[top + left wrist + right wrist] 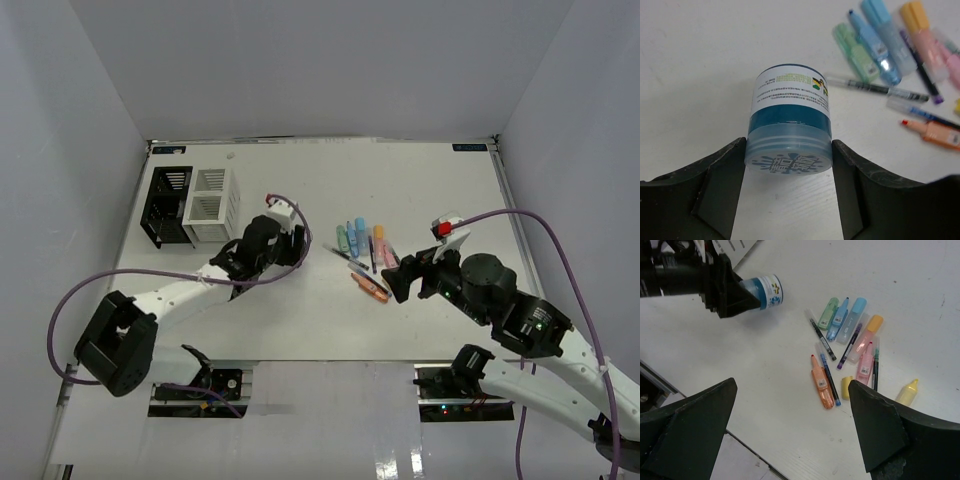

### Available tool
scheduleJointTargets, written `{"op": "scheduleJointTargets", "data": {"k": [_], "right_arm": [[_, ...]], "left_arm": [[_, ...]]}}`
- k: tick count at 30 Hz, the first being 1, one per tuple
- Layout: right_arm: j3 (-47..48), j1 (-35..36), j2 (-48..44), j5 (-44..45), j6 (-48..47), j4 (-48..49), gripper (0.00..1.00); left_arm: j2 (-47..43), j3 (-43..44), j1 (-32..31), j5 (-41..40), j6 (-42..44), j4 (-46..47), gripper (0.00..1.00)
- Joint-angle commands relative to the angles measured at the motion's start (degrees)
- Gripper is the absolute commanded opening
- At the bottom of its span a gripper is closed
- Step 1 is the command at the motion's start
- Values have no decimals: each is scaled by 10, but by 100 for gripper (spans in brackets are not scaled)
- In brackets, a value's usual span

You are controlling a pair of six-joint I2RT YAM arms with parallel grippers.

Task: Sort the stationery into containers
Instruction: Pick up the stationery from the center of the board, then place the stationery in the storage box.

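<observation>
Mid-surface, just left of the marker pile (365,255), the left claw (788,155) sits w/ a finger on each side of the jar (790,120). Both pads look to touch the jar's clear end, so I read it as gripped. It's off the surface (300,320). The right claw (792,387) hangs w/ jaws spread wide, nothing btwn them, over the near side of the pile.

Progress, judging by layout: barely begun. The black organizer (165,205) & white organizer (212,205) stand side by side at far left, well apart from the jar. Top view shows no stationery in either, tho their bottoms are hard to see.

Left to do, approx everything: the jar goes in a box, then the whole pile. The green marker (828,313), orange marker (822,387), yellow marker (906,391), other pastels & thin dark pens (822,335) all lie loose, centre-right.
</observation>
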Motion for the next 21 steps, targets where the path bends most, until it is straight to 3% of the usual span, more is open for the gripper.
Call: {"op": "scheduleJointTargets", "data": {"k": [1, 7, 15, 21], "right_arm": [[40, 0, 10, -12, 3, 12, 100], [90, 0, 53, -32, -4, -15, 100], [123, 1, 98, -82, -25, -20, 100], [119, 1, 109, -117, -32, -20, 100]], "left_arm": [[-46, 134, 22, -14, -10, -168, 0], [-13, 351, 76, -19, -19, -394, 0], [134, 677, 153, -91, -25, -694, 0], [187, 758, 220, -78, -37, -756, 0]]}}
